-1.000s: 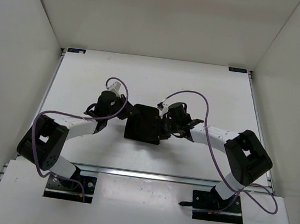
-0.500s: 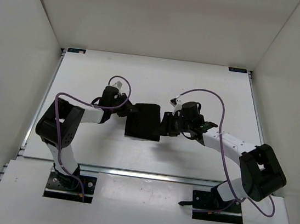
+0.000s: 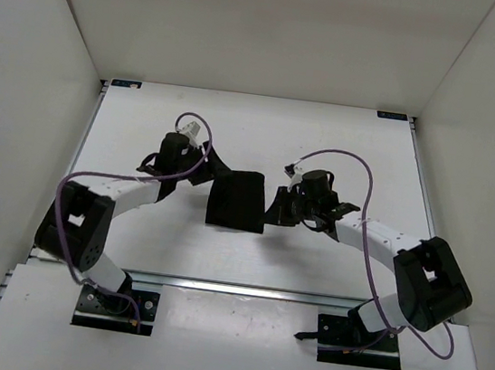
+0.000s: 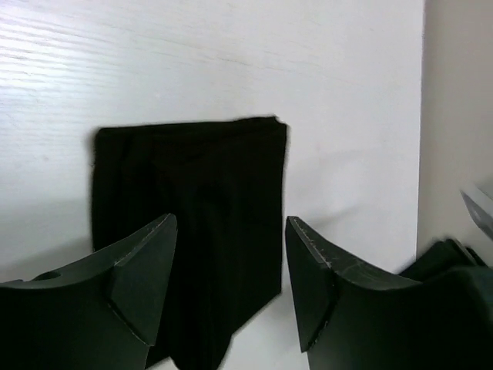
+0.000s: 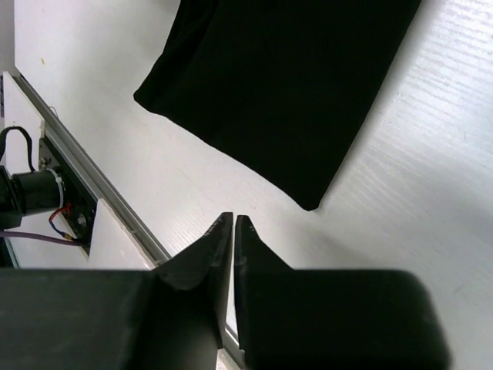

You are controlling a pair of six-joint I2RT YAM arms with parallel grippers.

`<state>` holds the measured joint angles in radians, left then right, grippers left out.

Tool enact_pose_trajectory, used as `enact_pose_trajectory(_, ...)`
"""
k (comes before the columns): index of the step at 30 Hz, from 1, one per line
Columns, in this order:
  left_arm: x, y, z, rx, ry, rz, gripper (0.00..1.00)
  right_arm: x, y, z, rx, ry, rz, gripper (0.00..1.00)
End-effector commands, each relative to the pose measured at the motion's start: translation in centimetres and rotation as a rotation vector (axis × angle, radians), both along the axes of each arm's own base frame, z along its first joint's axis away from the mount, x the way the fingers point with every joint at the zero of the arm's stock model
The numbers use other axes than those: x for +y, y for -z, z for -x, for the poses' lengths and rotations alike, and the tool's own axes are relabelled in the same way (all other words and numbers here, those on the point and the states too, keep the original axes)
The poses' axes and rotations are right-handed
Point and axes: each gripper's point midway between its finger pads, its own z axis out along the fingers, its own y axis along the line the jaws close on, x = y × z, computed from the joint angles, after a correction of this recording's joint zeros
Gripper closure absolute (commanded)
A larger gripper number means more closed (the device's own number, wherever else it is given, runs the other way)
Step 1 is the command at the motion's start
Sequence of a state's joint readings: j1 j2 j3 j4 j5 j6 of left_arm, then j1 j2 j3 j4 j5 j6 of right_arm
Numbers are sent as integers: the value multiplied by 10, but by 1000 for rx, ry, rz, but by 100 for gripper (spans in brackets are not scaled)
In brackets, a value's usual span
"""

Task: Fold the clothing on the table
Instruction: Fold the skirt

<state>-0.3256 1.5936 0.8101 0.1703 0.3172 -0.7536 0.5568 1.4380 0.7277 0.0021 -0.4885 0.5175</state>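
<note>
The clothing (image 3: 237,200) is a black garment lying folded into a compact rectangle in the middle of the white table (image 3: 353,144). My left gripper (image 3: 210,167) hovers at its upper left corner. In the left wrist view this gripper (image 4: 229,281) is open, and the clothing (image 4: 192,200) lies flat on the table below, ungripped. My right gripper (image 3: 274,209) sits just off the clothing's right edge. The right wrist view shows it (image 5: 233,230) shut on nothing, a short gap away from the near corner of the clothing (image 5: 285,85).
A metal rail (image 3: 243,288) runs along the table's near edge, seen also as the rail (image 5: 85,193) in the right wrist view. White walls (image 3: 47,40) enclose the table on three sides. Purple cables (image 3: 358,177) loop over both arms.
My left gripper has opened and drawn back slightly from the clothing's left edge. My right gripper has let go of the right edge, moved a little right and shut. The clothing stays folded.
</note>
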Motion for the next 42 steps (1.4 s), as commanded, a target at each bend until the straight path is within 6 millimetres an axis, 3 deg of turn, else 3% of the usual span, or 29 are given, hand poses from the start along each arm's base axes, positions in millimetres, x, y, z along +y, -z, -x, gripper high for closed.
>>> enact_pose_trajectory(1,-9,-18,33,-53,59,-44,32,15,-20,-20,-84,-15,-37,100)
enact_pose_trajectory(4,-12,-13,63,-53,72,-45,35,22,-18,-30,-94,-36,-24,100)
enact_pose_trajectory(6,-17,-21,76,-90,90,1,43,23,-6,-33,-67,-41,-7,100)
enact_pose_trajectory(9,-22,-23,88,-95,105,52,74,27,-1,-43,-72,-41,-1,100)
enact_pose_trajectory(11,-25,-17,95,-86,111,49,81,29,2,-49,-71,-34,2,100)
enact_pose_trajectory(12,-29,-20,95,-98,115,58,82,26,6,-51,-58,-23,8,100)
enact_pose_trajectory(18,-46,5,97,-49,154,62,85,32,9,-68,-66,-26,24,100)
enact_pose_trajectory(23,-49,17,77,-34,106,-54,90,37,18,-70,-52,-35,34,100)
enact_pose_trajectory(27,-28,39,65,6,34,-157,100,34,25,-68,-31,-34,32,100)
enact_pose_trajectory(33,16,57,65,29,-62,-182,100,21,34,-70,-8,-9,39,100)
enact_pose_trajectory(39,33,57,58,40,-84,-226,100,22,35,-71,-3,-28,41,100)
enact_pose_trajectory(42,32,42,50,15,-90,-179,100,23,30,-75,-17,-28,38,100)
